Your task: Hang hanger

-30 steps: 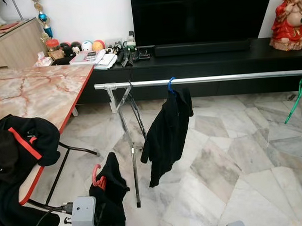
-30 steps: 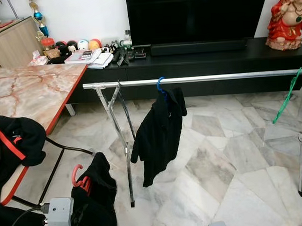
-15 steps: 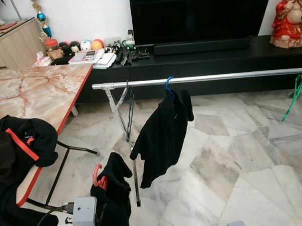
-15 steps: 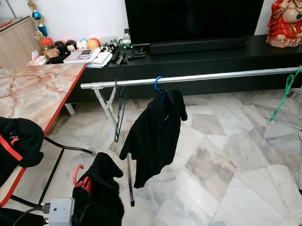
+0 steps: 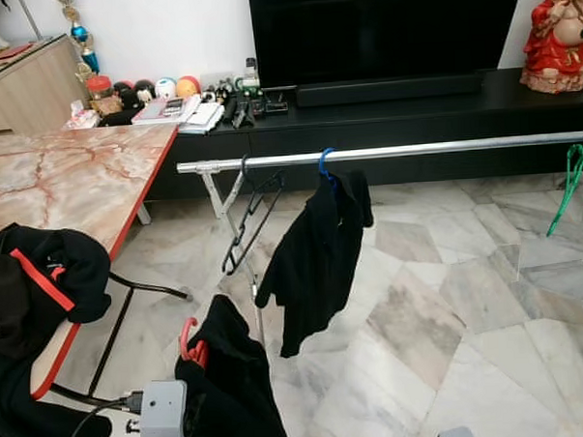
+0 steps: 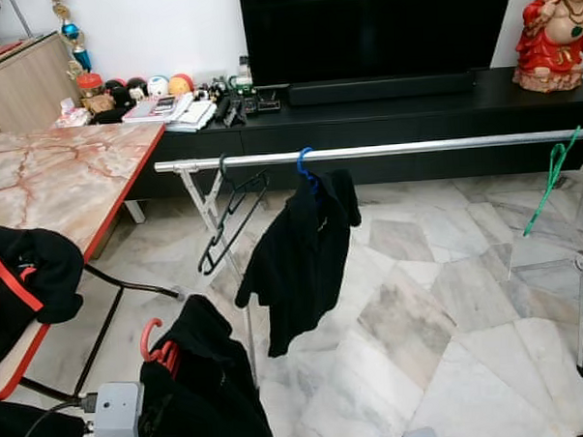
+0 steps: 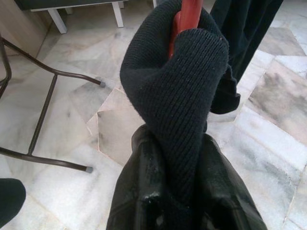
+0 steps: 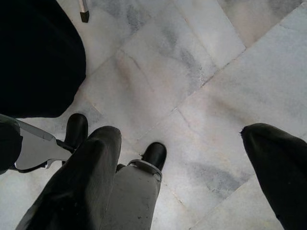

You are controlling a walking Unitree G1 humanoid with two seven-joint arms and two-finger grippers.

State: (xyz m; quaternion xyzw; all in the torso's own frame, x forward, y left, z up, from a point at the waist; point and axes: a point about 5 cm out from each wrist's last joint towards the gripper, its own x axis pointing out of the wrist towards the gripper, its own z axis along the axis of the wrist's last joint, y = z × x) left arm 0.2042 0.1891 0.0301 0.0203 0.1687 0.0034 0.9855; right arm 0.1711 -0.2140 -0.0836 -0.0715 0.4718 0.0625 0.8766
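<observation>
Down low on the robot's left side, the left gripper (image 7: 184, 191) has its two black fingers (image 7: 144, 201) closed tight on a black knit garment (image 7: 177, 100) that is draped over a red hanger (image 5: 188, 341), so the hanger with its cloth is held up above the marble floor (image 5: 450, 308), below the rail and not on it. From the head views the red hook of this hanger sticks out at the left of the dark cloth, near the foot of the rack's left leg. A silver clothes rail (image 5: 443, 148) runs across the room in front of a black TV cabinet (image 5: 413, 116). Toward the left end of the rail hangs an empty black hanger (image 5: 245, 220), tilted, and just beside it a blue hanger (image 5: 325, 165) carries a black jacket (image 5: 318, 261). Near the right end of the rail hangs a green hanger (image 5: 569, 182), well apart from the others. On the robot's left stands a marble table with a red edge (image 5: 77, 179), and more black clothing with red trim (image 5: 42, 278) lies over its near corner. The right gripper (image 8: 192, 191) hangs over the floor with its fingers (image 8: 81, 177) spread wide and nothing between them.
</observation>
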